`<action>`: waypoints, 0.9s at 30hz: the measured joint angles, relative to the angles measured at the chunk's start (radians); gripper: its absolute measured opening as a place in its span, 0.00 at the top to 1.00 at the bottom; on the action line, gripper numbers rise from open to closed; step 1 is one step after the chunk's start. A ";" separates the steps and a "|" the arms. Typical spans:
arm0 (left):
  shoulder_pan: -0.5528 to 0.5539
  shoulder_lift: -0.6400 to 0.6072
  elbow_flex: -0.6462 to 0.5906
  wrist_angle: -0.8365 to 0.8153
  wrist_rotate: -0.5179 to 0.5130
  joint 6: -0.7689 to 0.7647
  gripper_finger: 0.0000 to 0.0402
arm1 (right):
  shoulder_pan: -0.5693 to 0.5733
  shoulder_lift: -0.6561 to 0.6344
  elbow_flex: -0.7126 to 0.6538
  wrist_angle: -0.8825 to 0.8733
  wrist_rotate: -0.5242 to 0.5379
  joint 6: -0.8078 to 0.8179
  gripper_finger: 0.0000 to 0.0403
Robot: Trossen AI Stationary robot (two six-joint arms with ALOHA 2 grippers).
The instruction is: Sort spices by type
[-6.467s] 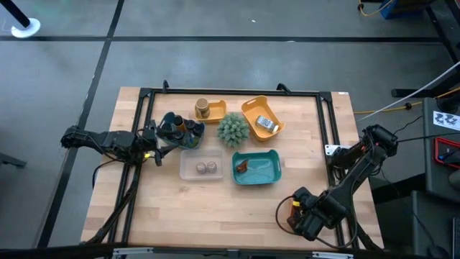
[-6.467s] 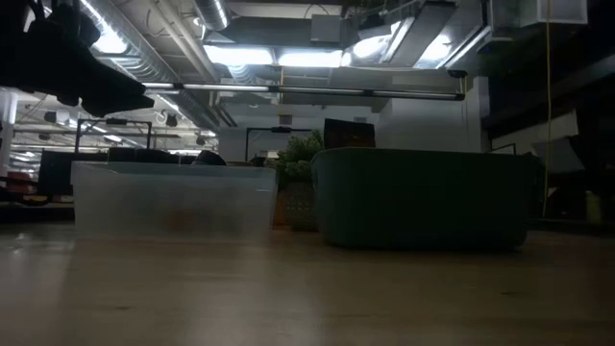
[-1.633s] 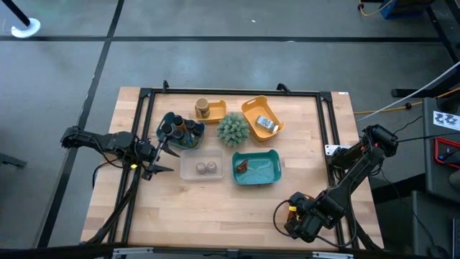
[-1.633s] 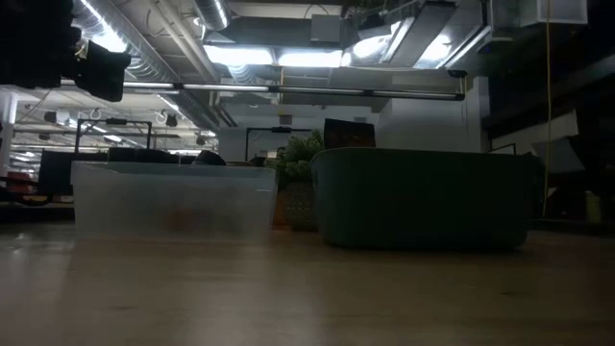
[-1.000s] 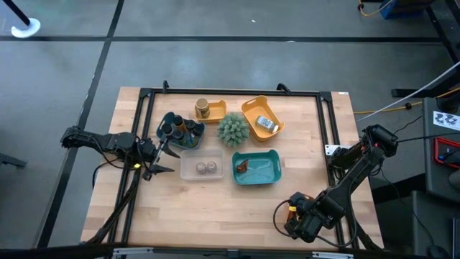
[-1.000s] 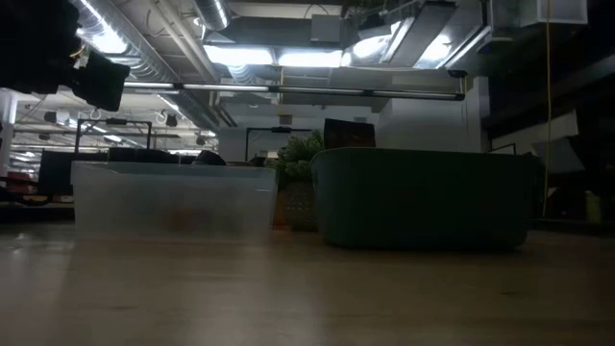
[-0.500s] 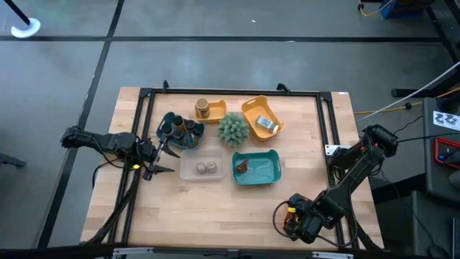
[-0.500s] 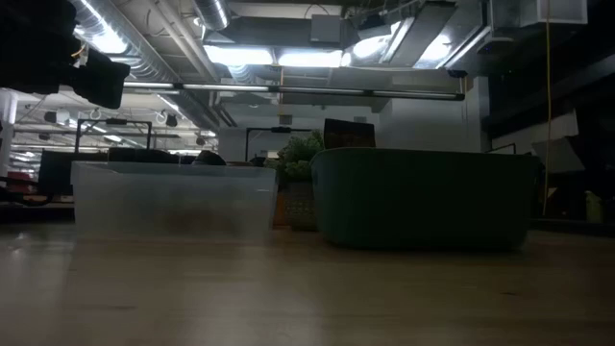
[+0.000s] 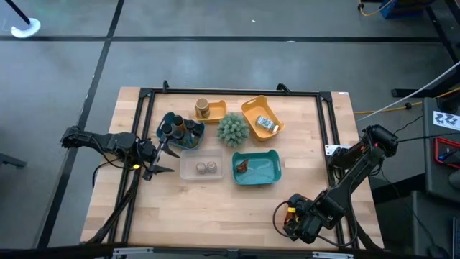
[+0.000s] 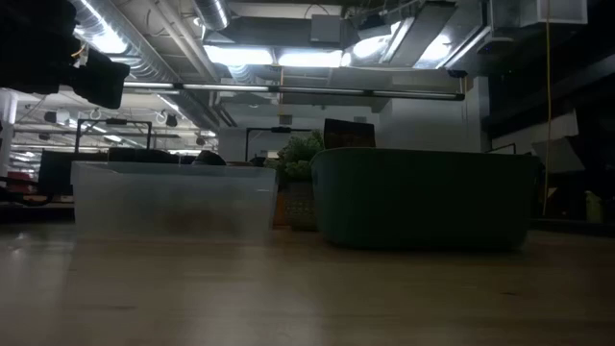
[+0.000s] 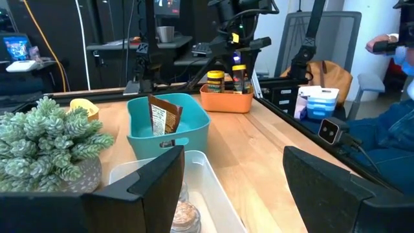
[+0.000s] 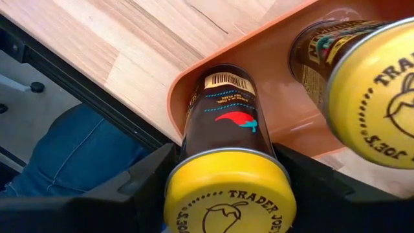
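Right wrist view: right gripper (image 12: 226, 194) straddles a yellow-lidded jar (image 12: 228, 173) in the orange tray (image 12: 272, 107), apparently sorting; left gripper (image 9: 159, 160) waits spread beside the clear tray (image 9: 188, 173).

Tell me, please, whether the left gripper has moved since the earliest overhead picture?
Yes. The left gripper has pulled back from the dark-capped jars, toward the table's near edge.

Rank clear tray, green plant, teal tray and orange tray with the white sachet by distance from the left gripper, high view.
From the left gripper, at the table's left side:
1. Clear tray, just right of the gripper.
2. Green plant, table centre, toward the far edge.
3. Teal tray, right of the clear tray.
4. Orange tray with the white sachet, far right of the group.
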 joint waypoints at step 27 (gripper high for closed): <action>0.000 0.000 0.000 -0.001 0.001 0.001 0.37 | 0.000 0.000 0.001 0.000 -0.019 0.008 0.19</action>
